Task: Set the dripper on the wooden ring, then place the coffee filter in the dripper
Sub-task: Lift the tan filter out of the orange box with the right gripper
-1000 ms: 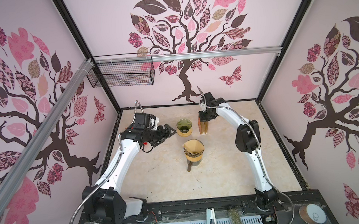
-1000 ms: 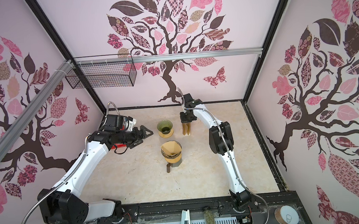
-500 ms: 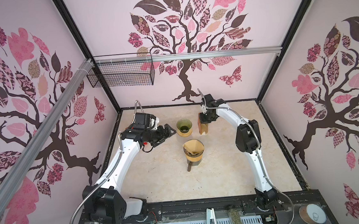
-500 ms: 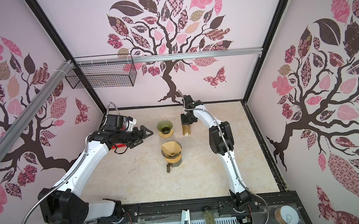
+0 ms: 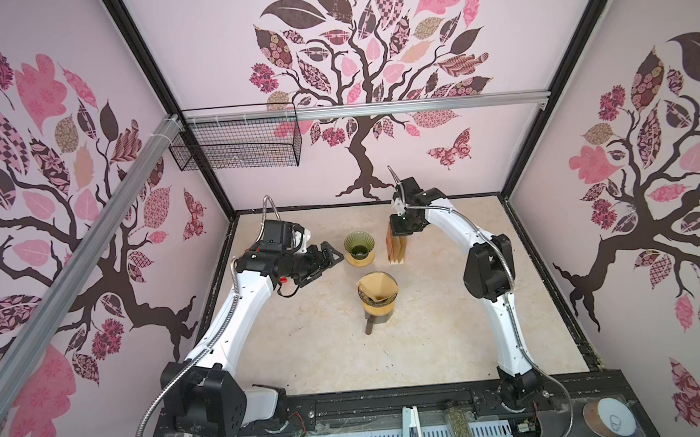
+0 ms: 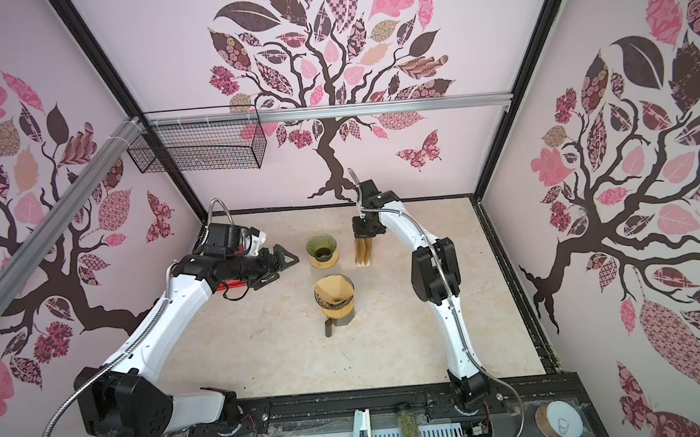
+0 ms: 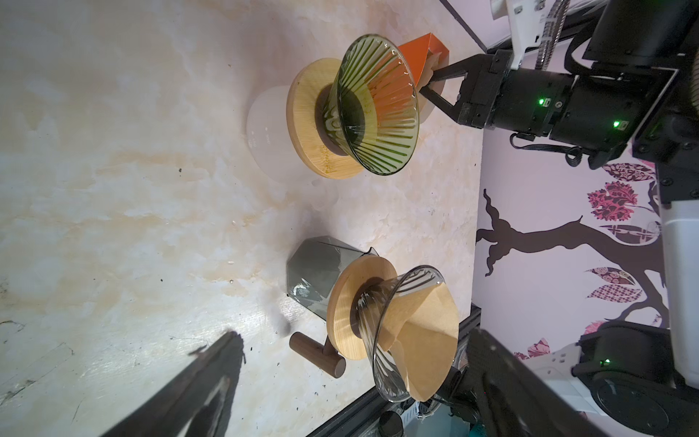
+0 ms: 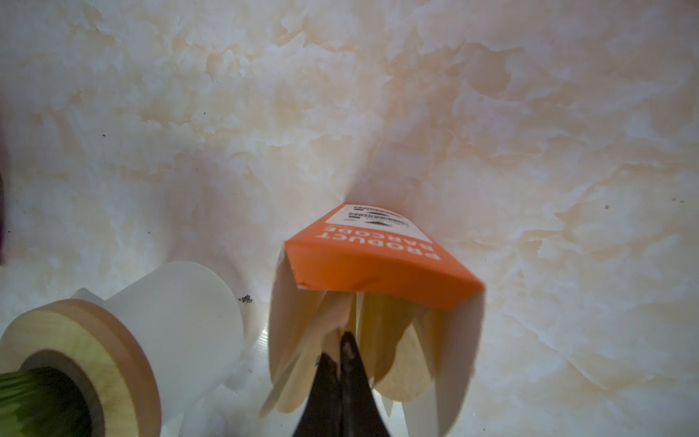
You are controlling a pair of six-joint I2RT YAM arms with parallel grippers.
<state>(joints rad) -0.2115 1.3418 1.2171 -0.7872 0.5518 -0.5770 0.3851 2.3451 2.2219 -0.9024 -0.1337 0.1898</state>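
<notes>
Over at the far middle of the table sits the green dripper, empty, parked on a wooden collar over a white jug. Just right of it, orange filter box standing upright, with the right gripper poking down into it, jaws pressed together among the coffee filters — can't tell if a sheet is actually pinched. Just left of the green dripper, left gripper hanging, spread wide, gripping nothing. Nearer — clear dripper on a grey jug, already lined with a brown filter.
</notes>
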